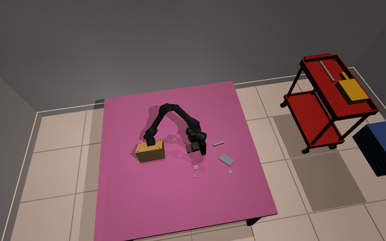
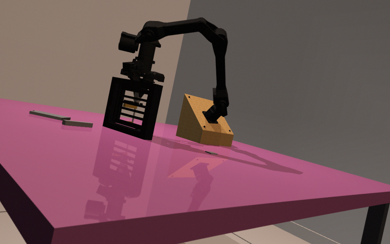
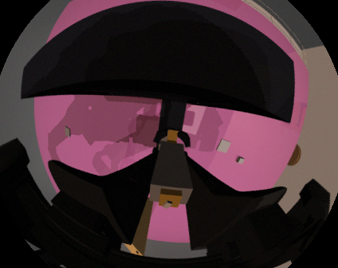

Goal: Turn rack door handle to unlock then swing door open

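Note:
The black rack frame [image 1: 203,148] [image 2: 152,116] [image 3: 162,48] stands upright on the pink table [image 1: 146,203] [image 2: 220,187]. Its barred door looks closed within the frame, with no swing visible. The upright handle [image 3: 170,171] stands off the door on the robot-base side, grey with orange parts. It shows partly through the bars in the exterior view. My gripper [image 2: 138,93] [image 3: 170,159] points down behind the frame's top edge and is shut on the handle, a finger on each side. How far the handle is turned is not clear. The body of my gripper hides much of it in the top view.
A wooden base block [image 1: 150,155] [image 2: 190,125] carries the arm. A grey plate [image 1: 226,159] and a thin bar [image 1: 218,143] lie beyond the frame. Small grey squares [image 1: 195,167] [image 3: 223,146] lie beside it; another [image 1: 175,121] [image 2: 211,152] [image 3: 68,131] lies on the other side.

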